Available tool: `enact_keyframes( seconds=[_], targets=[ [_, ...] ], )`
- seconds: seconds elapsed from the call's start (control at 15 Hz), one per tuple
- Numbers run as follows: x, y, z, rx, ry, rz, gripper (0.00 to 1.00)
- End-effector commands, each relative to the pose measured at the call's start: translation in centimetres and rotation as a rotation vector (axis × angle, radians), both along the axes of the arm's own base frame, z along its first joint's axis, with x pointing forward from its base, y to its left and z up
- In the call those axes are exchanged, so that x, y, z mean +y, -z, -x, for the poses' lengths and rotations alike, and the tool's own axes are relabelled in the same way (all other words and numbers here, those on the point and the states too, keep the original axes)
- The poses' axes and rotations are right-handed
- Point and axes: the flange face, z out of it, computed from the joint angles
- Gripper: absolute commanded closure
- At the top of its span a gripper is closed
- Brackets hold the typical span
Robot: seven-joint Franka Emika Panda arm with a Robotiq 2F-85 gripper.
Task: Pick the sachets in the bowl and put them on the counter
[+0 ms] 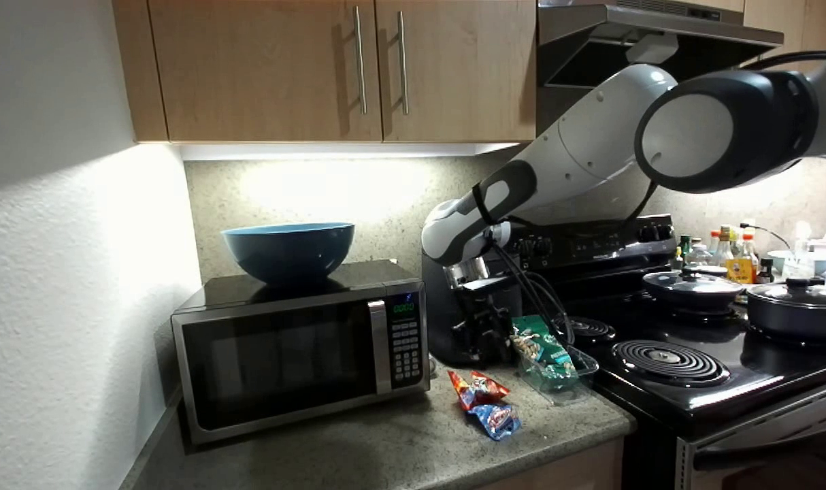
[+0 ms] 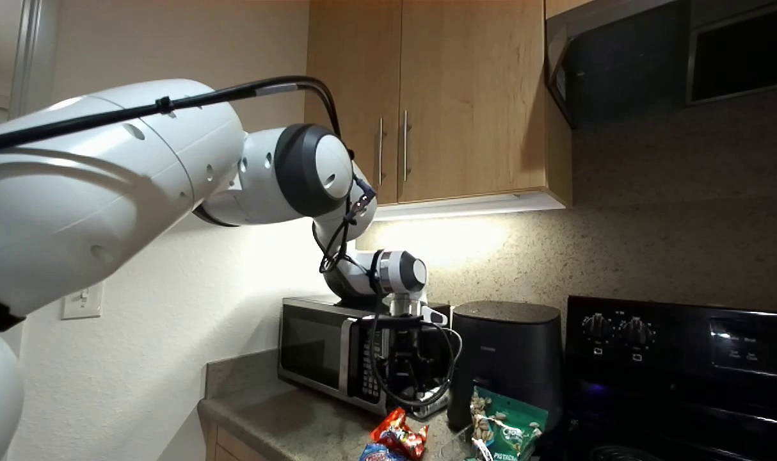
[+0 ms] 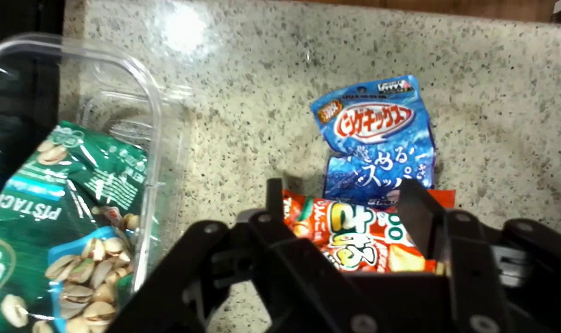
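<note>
Red sachet (image 3: 350, 236) and blue sachet (image 3: 373, 138) are lying on counter (image 3: 239, 92) beside clear tub (image 3: 155, 120). Gripper (image 3: 343, 199) is hovering over red, fingers (image 3: 417, 212) apart, masking its edge. Wrist view is cropping green sachet (image 3: 72, 215) in tub.

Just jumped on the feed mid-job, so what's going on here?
The robot is on the job of moving sachets out of a clear plastic tub onto the counter. Its gripper hangs open above the red sachet, holding nothing. That one lies on the counter, right up against the blue sachet, which is nearer the front edge. The green pistachio bag sits in the tub, sticking up past the rim, so it looks like the one left to move.
</note>
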Motion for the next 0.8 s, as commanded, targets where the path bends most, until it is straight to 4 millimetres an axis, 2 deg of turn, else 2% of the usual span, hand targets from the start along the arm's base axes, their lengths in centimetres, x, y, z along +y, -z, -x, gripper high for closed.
enact_keyframes(
  seconds=[0.0,0.07,0.2,0.4,0.73],
  targets=[
    [-2.6,-4.7,2.5,-0.004,0.077,0.026,0.04],
    [-3.5,-5.7,3.0,-0.023,0.108,0.033,0.0],
    [-5.2,-7.0,3.8,-0.052,0.174,0.035,0.0],
    [-7.8,-7.3,4.7,-0.053,0.277,0.018,0.0],
    [-13.2,-4.0,4.2,-0.125,0.429,0.067,0.0]
  ],
)
